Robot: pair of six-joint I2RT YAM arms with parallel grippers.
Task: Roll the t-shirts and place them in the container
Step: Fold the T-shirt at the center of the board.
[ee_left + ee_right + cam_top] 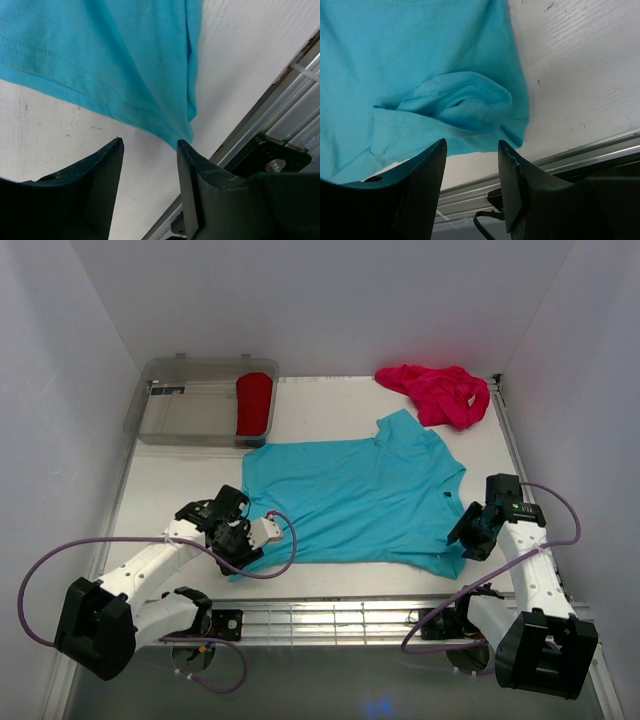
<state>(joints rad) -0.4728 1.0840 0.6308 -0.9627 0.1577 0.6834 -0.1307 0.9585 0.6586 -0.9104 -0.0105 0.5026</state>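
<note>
Turquoise-blue cotton t-shirt (350, 500) lies flat mid white table (190, 490), long axis left-right, neck right, hem left. Left gripper (150, 142) sits low at the near-left hem corner, fingers spread, cloth just touching one tip. Right gripper (472, 142) hangs over the near-right sleeve, fingers spread, pinching nothing; both arms reach in from the near edge.

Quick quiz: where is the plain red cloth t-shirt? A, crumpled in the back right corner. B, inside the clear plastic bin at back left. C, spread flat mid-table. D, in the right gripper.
B: the red cloth t-shirt lies inside the clear plastic bin, at its right end.
</note>
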